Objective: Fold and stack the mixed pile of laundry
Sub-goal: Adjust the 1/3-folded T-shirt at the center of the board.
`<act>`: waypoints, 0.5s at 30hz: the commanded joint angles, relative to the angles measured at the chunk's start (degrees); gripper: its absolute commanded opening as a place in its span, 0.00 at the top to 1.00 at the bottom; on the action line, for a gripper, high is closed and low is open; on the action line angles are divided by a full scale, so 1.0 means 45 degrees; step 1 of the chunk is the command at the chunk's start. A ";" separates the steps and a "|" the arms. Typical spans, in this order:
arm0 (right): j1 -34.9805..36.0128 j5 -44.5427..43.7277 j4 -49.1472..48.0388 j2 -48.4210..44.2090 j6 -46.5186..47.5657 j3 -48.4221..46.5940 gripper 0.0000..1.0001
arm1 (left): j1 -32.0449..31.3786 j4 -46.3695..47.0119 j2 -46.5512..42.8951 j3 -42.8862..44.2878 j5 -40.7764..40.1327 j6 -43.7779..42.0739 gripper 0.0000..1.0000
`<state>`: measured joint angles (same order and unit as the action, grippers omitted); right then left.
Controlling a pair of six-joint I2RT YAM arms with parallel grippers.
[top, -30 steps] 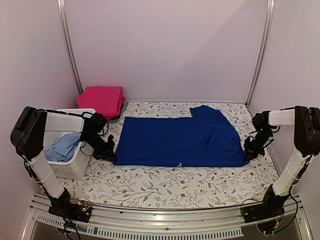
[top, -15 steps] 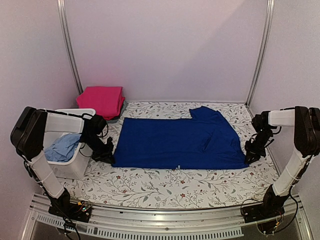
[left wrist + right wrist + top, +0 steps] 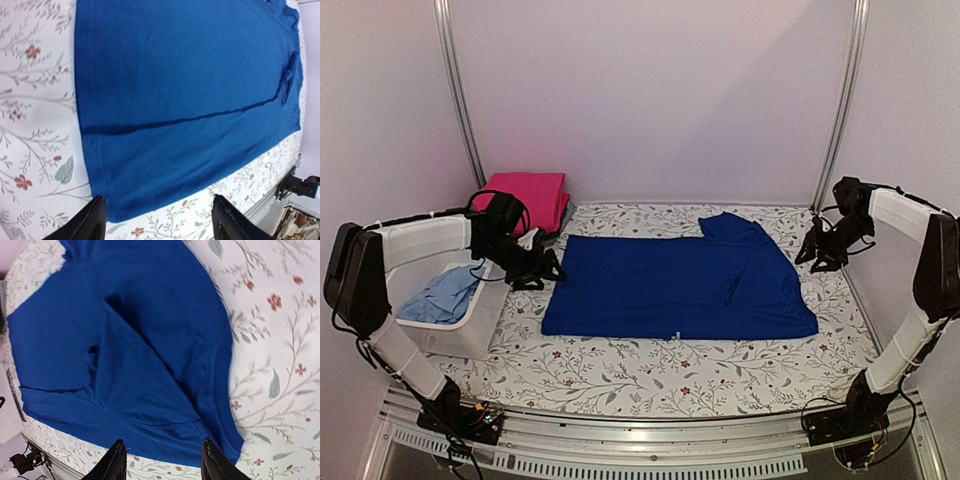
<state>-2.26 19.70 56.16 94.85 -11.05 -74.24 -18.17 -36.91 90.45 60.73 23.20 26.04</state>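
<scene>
The left gripper (image 3: 159, 201) and right gripper (image 3: 162, 442) hover with jaws apart, empty, beside the spread blue garment (image 3: 670, 285).

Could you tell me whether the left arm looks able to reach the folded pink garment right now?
Probably yes: the left gripper hangs open just short of the pink garment, with nothing between them.

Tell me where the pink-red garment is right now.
In the top view, the pink-red garment lies folded in the far-left corner of the table, behind the white basket and left of the blue garment.
</scene>
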 commanded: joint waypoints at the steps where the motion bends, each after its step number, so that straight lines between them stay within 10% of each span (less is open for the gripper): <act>1: 0.0245 0.2570 -0.1634 0.0733 0.0860 -0.1485 0.52 | -0.0390 0.1084 0.0782 0.1346 0.0541 -0.0449 0.28; 15: 0.3826 0.1721 -0.0602 0.5359 0.0943 -0.5322 0.69 | -0.1697 0.1609 0.2837 0.3034 0.0054 0.0053 0.35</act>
<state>13.08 28.82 50.61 115.85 -5.45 -97.25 -25.54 -30.30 103.50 74.61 24.14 25.74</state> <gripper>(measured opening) 0.316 0.654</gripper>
